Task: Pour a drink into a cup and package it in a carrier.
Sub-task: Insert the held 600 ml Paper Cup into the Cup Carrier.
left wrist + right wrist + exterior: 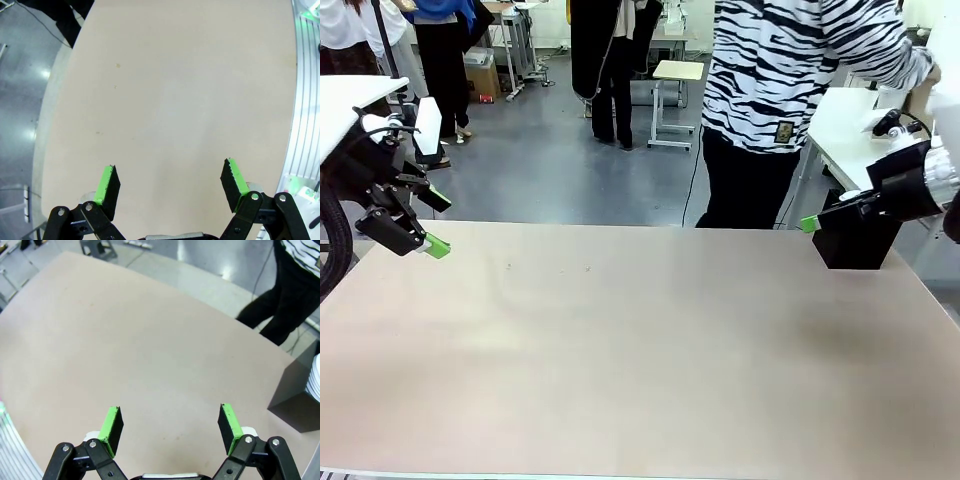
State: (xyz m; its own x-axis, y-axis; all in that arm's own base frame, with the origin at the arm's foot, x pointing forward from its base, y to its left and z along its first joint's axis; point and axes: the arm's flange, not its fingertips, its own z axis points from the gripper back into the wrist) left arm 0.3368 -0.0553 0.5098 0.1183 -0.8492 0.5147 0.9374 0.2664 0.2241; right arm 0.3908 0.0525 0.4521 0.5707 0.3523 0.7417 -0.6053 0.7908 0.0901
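Your left hand [170,187] hangs wide open, empty, at nine o'clock over the tabletop [640,350]; right hand [170,427] likewise at three, beside what seems a black box [860,240].

you find no text, label, brand, number or sign that can be read in any of the three views. in the front view, the person's striped top [790,70] in the upper right of the frame carries a small dark square patch [783,131] near its hem, but whatever is on it is too small for you to make out.
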